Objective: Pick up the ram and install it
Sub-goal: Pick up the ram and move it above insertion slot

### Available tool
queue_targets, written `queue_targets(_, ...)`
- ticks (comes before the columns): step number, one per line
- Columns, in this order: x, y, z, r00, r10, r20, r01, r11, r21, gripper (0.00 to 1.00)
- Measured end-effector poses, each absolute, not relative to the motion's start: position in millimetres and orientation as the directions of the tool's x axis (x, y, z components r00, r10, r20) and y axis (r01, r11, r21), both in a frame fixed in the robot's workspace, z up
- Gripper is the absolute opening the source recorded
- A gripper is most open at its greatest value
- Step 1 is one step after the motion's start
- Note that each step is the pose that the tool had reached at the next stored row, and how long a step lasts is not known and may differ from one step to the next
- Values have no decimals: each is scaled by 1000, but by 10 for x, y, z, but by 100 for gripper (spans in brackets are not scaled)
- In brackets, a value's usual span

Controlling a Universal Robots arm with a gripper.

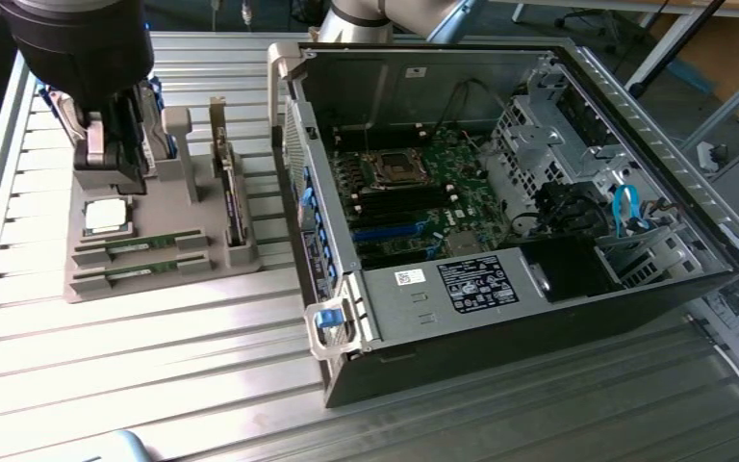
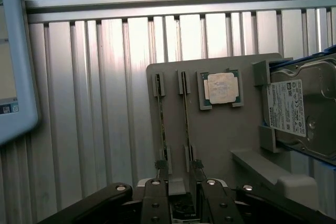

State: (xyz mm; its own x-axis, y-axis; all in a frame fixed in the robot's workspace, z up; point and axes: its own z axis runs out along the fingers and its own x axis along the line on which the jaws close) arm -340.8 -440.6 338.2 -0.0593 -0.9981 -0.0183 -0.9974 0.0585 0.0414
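Observation:
Two ram sticks lie in slots at the front of a grey fixture (image 1: 151,279): one ram stick (image 1: 139,245) behind, the other (image 1: 139,274) in front. In the wrist view they appear edge-on as thin strips, one ram stick (image 2: 161,124) beside the other (image 2: 187,124). My gripper (image 1: 115,173) hangs over the back of the fixture, above and behind the sticks, not touching them. Its fingers (image 2: 155,200) stand apart with nothing gripped between them, so my gripper (image 2: 181,195) is open. The open computer case (image 1: 498,192) shows its motherboard slots (image 1: 402,202).
A square silver processor (image 1: 104,217) sits on the fixture beside the sticks. A card with a metal bracket (image 1: 228,183) stands upright near the case. A hard drive (image 2: 302,111) rests in the fixture. A pale screen edge (image 2: 13,66) borders the ribbed metal table (image 1: 151,366).

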Motion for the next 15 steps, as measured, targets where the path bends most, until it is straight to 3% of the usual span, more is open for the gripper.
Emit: queue_targets(15, -3408, -4406, 3323, -53, -998, -18, -998, 52, 41, 30)
